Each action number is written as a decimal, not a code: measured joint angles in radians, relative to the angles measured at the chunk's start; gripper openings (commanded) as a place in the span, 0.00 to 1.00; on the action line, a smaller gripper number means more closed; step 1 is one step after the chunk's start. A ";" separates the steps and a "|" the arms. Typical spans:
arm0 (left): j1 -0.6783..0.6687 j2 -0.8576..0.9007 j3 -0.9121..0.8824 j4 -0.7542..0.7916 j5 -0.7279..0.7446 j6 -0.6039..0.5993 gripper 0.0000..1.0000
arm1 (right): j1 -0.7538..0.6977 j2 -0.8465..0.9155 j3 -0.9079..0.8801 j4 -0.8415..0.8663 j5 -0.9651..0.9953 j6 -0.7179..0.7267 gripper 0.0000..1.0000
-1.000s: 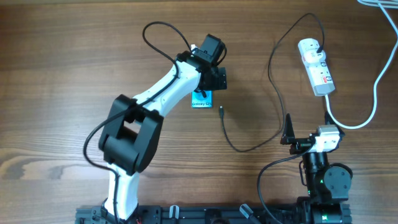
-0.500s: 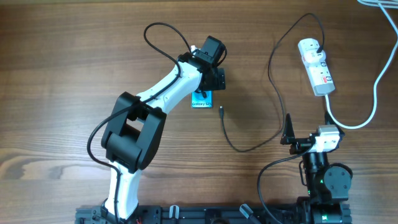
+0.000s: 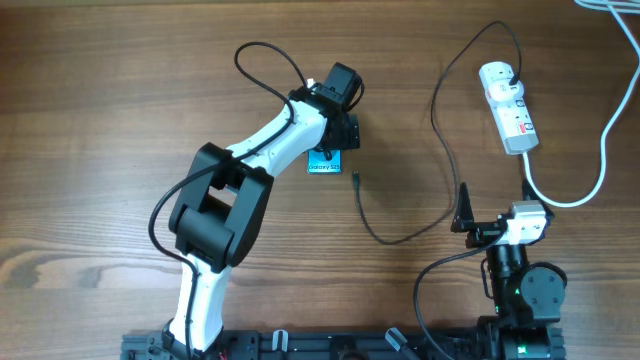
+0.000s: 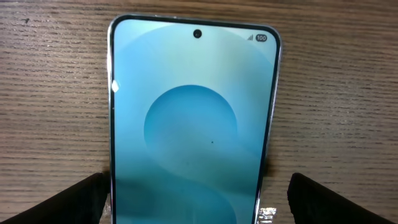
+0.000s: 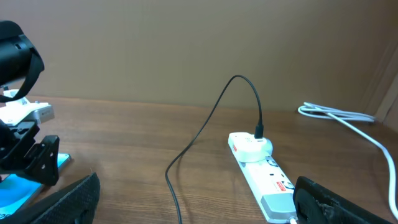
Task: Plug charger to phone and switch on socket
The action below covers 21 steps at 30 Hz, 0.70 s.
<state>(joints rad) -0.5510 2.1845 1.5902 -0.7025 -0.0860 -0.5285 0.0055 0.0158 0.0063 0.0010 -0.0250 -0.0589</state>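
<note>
Dark wood-grain table [image 3: 90, 120]; plain brown wall [image 5: 155, 43] behind socket [image 5: 258, 163]

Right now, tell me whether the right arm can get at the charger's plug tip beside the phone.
Probably yes. The right gripper is open and empty; only the charger's own cable lies between it and the plug tip. The left gripper over the phone crowds that spot.
</note>
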 measured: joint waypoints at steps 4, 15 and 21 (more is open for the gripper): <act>0.004 0.000 0.000 0.000 -0.003 0.010 0.90 | 0.000 0.000 0.000 0.000 0.000 0.000 1.00; 0.014 0.000 0.000 -0.005 -0.008 0.035 0.86 | 0.000 0.000 0.000 0.000 0.000 0.000 1.00; 0.014 0.004 0.000 -0.005 -0.008 0.038 0.87 | 0.000 0.000 0.000 0.000 0.000 0.000 1.00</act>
<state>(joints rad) -0.5365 2.1883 1.5902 -0.7071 -0.0944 -0.4908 0.0055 0.0158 0.0063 0.0010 -0.0246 -0.0589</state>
